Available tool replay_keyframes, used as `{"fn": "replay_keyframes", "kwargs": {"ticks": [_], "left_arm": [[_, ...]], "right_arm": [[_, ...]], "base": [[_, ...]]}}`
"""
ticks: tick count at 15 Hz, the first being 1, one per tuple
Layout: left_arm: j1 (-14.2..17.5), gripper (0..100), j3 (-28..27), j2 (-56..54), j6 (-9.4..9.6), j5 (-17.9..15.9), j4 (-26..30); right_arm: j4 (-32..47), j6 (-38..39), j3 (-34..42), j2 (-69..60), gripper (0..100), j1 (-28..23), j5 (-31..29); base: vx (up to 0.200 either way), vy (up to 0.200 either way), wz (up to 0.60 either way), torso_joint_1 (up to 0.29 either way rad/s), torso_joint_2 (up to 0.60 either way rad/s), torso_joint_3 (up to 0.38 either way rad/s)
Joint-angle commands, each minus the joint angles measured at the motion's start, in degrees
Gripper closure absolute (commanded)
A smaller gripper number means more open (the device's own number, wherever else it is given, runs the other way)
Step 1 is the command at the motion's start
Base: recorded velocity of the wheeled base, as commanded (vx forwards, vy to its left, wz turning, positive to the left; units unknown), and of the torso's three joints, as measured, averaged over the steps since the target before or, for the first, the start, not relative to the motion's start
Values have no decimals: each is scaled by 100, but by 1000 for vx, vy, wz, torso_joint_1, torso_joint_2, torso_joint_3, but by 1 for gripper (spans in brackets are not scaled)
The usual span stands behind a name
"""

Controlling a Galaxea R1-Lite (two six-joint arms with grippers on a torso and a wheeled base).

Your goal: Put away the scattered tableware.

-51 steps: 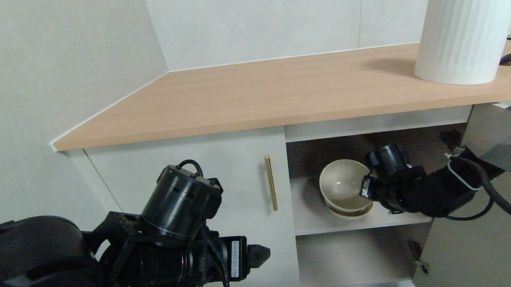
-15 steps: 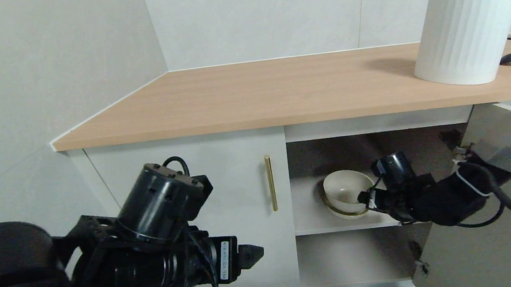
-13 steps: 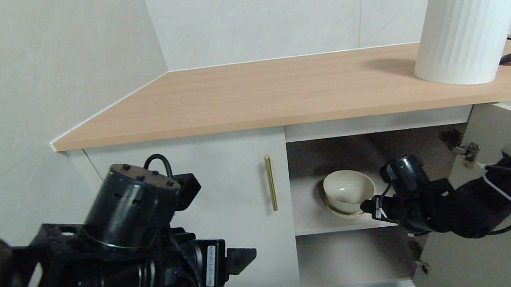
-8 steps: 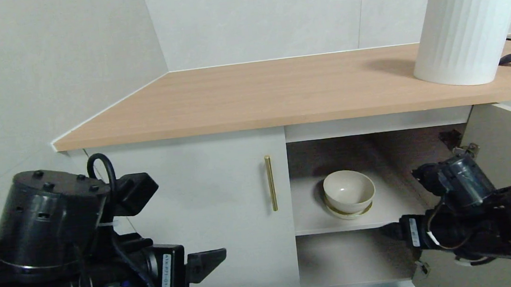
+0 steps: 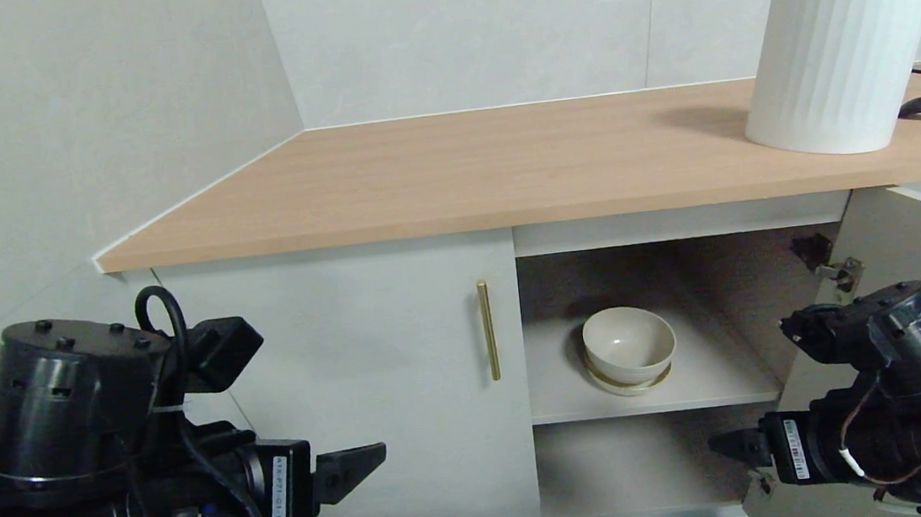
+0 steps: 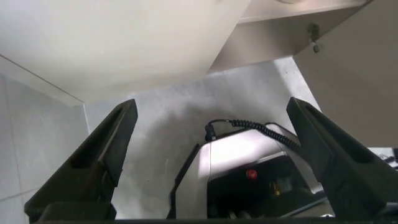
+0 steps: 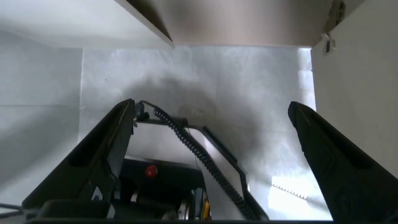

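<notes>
Left fingers [image 6: 93, 163] and right fingers [image 7: 99, 163] wide apart; bowl [image 5: 629, 343] atop perhaps a plate [image 5: 601, 381] on the shelf [image 5: 720, 368]; label [image 5: 279, 495] print illegible.

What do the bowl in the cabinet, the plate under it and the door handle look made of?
Bowl: likely glazed ceramic, cream, with a soft sheen inside.
Plate: probably ceramic too, glossy yellowish rim; little of it shows.
Door handle: seems brushed brass-toned metal, a slim golden bar.
</notes>
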Motion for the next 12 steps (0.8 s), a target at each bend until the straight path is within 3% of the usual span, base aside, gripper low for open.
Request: {"fn": "replay_keyframes", "kwargs": {"ticks": [1, 2, 12], "left_arm": [[-8, 0, 11, 16, -3, 4, 8], [-16, 0, 37, 7, -3, 13, 8], [-34, 0, 64, 33, 5, 13, 8]], "right_arm": [[-2, -3, 3, -103, 0, 15, -8], [16, -3, 12, -252, 0, 86, -8], [165, -3, 3, -288, 0, 253, -25]], "base": [[0, 0, 0, 0, 0, 0], [0, 0, 0, 0, 0, 0], [-200, 0, 0, 2, 0, 1]]}}
